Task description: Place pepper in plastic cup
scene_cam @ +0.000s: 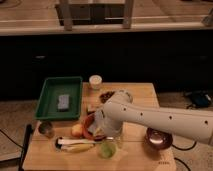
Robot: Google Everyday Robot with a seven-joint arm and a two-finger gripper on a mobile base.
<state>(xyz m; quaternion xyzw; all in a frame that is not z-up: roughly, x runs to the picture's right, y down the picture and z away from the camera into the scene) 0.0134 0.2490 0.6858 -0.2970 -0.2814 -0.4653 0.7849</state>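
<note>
**You:** Beside the green tray, what do you see of the gripper?

**Me:** Right of the green tray (46,97), the white arm (165,120) reaches in from the right edge across the wooden table (142,92). Your gripper (100,131) sits at its end, low over the tabletop, just past the tray's near right corner. Whether it is spread or pinching, I cannot tell you; the wrist housing hides that part.

**You:** And the pepper?

**Me:** A red-orange shape (89,126) shows right at the gripper, touching or partly under it, a little beyond the tray's near right corner. That may be your pepper, but I can't confirm it. I also cannot say whether it is gripped or only lying there.

**You:** Where is the plastic cup?

**Me:** A clear plastic cup (108,148) with something green inside stands nearer the camera than the tray, off to its right, just beneath the gripper.

**You:** What else lies around the tray?

**Me:** Inside the tray you have a small grey block (63,102). Just beyond its far right corner stands a white cup (95,81). At its near left corner sits a small dark can (46,129). A pale yellow fruit (76,130) rests just left of the red shape, and a long pale item (76,145) lies nearer the camera than the tray. Well right of the tray, under the arm, sits a dark bowl (158,138).
</note>
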